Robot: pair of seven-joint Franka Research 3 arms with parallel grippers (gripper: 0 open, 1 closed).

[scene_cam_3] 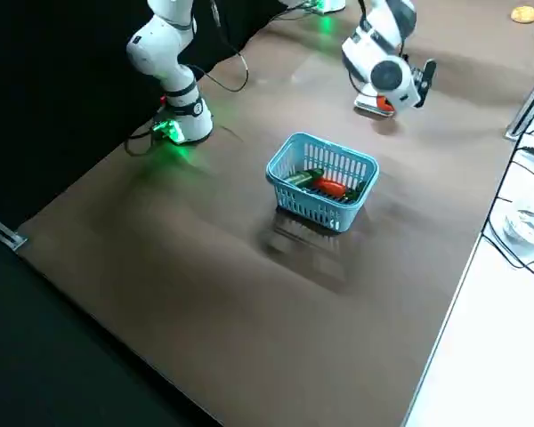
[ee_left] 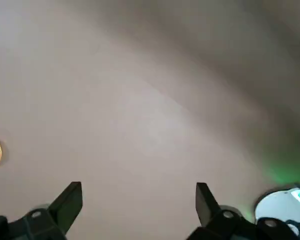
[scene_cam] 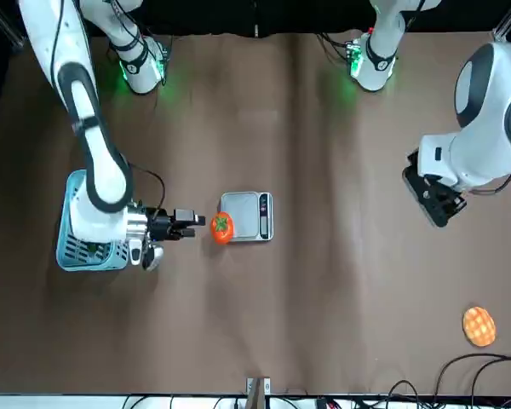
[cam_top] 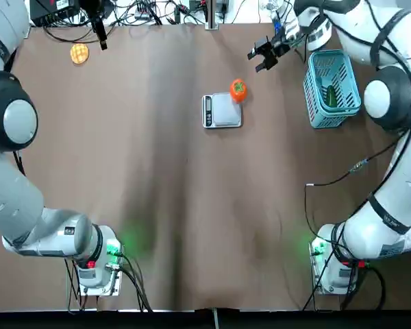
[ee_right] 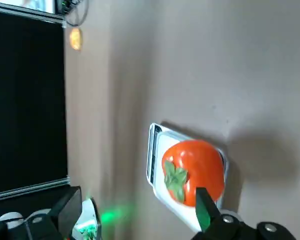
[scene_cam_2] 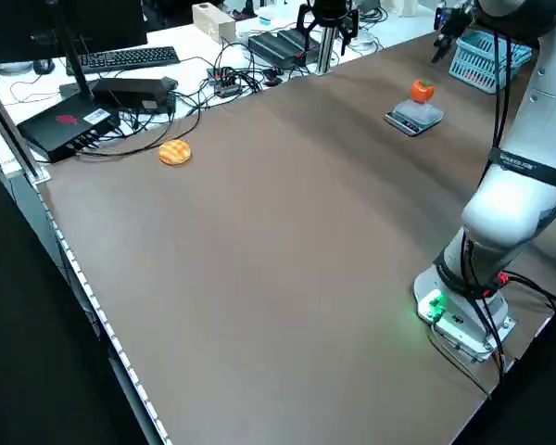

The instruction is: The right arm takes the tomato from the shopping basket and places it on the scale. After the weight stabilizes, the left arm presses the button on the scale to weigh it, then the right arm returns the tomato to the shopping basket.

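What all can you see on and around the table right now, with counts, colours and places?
Tomato: one, orange-red with green stem cap, at the edge of the scale farther from the display
Scale: one, silver with dark display strip, mid-table
Basket: one, light blue, on the robot's right
Vegetables: green ones and a red one, in the basket
Disc: one, yellow-orange, table's far left
Cables: several, black, beyond the far edge
Keyboard: one, black, on the white surface beyond
Robot arms: two, white; right pincer open, between scale and basket; left pincer open, over the table's left side
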